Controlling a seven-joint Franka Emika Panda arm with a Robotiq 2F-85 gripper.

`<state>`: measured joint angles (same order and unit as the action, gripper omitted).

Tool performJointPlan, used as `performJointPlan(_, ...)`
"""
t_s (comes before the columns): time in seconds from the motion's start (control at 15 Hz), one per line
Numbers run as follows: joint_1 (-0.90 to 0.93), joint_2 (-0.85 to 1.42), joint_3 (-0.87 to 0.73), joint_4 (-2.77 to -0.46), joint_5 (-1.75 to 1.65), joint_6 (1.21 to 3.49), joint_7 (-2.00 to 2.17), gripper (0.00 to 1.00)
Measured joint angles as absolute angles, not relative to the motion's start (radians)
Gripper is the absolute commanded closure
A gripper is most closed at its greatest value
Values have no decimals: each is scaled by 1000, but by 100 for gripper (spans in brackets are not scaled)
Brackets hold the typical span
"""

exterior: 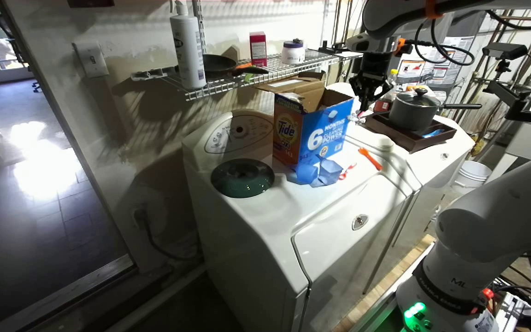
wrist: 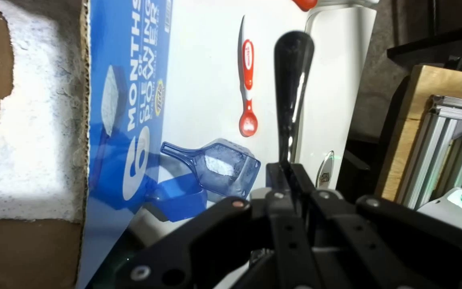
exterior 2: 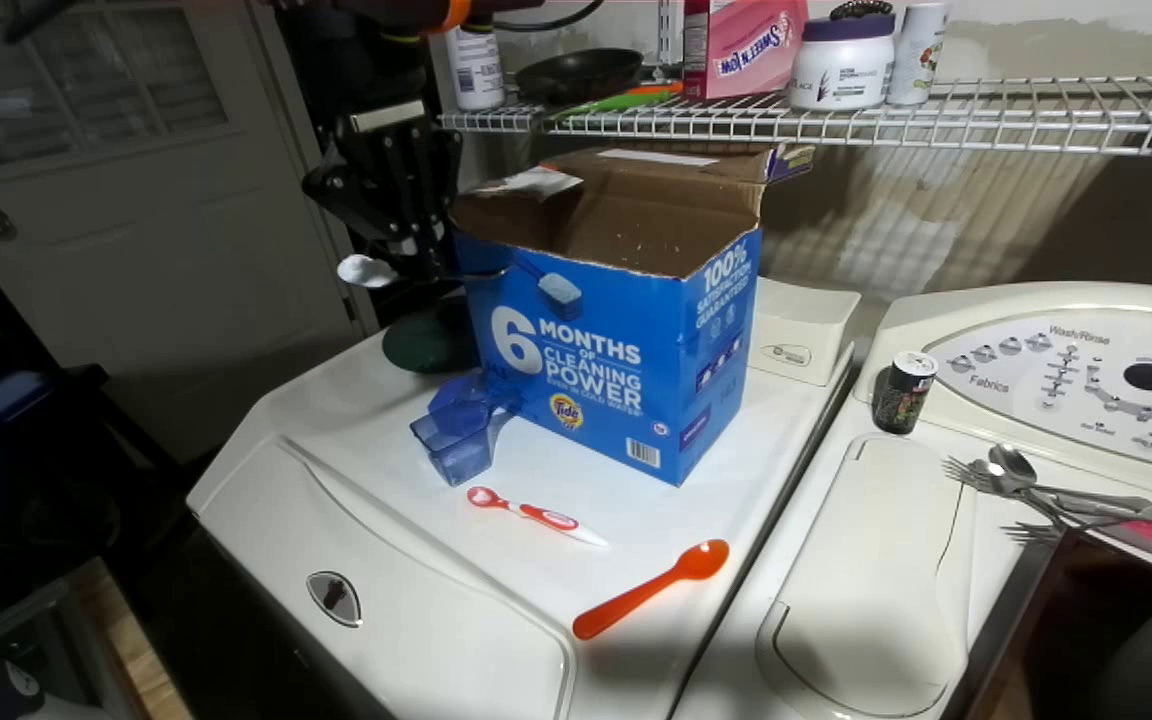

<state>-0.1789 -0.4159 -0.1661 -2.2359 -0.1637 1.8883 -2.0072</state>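
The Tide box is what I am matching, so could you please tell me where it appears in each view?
In an exterior view: the Tide box stands just right of centre, mostly in the upper half.
In an exterior view: the Tide box stands near the centre.
In the wrist view: the Tide box is at the left, partly cut off.
Landmark in all three: the red-and-white spoon.

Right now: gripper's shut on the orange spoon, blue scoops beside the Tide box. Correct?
Wrong spoon: the wrist view shows the gripper shut on a shiny spoon. The orange spoon lies on the white machine top in an exterior view. The blue scoops are beside the Tide box, as you said.
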Motion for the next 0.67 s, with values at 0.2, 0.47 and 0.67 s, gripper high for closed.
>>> performJointPlan(0.2,-179,-432,-172,-2258,-173,1888,-2004,98)
performJointPlan(0.47,-179,-446,-182,-2281,-185,1889,-2001,98)
performJointPlan(0.67,-179,-454,-189,-2296,-198,1890,-1996,98)
